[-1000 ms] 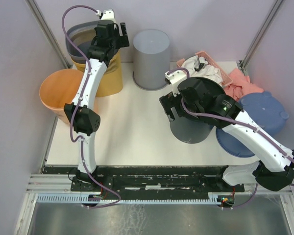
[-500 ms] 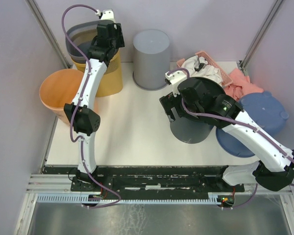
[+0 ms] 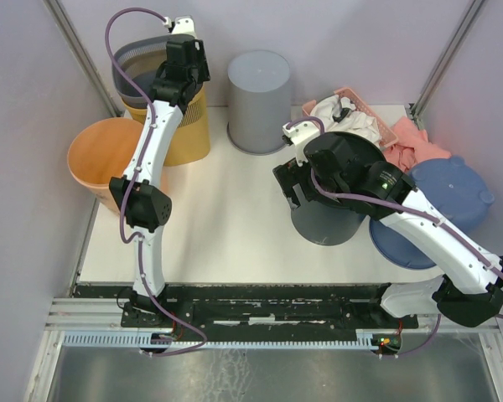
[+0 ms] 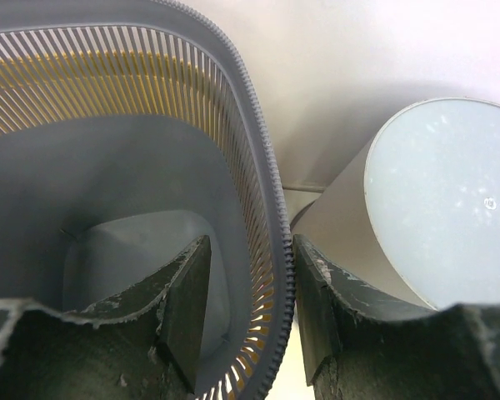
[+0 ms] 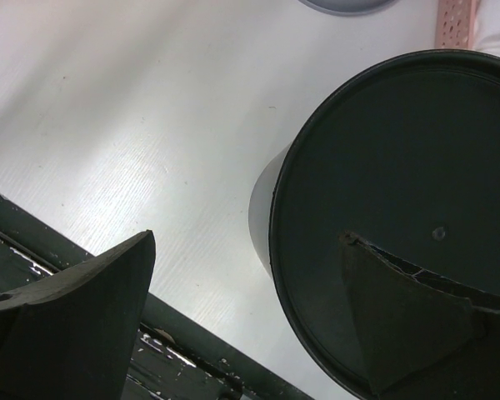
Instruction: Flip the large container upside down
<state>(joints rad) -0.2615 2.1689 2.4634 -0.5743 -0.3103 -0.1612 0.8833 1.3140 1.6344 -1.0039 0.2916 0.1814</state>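
The top camera looks down from high and sees the whole bench (image 3: 226, 209). The left wrist camera peers close into the slatted bin (image 4: 262, 192). The right wrist camera looks close down on the dark bucket (image 5: 383, 158). The top view shows both.

bright, even overhead light; soft shadows fall on the white table (image 3: 235, 209), which nears washout in the right wrist view. the slatted basket (image 4: 108, 192) is shaded inside; the grey bin (image 4: 442, 200) shows speckled sheen.

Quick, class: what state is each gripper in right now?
Left gripper: astride the rim of the slatted basket; grip cannot be told.
Right gripper: open, holding nothing.
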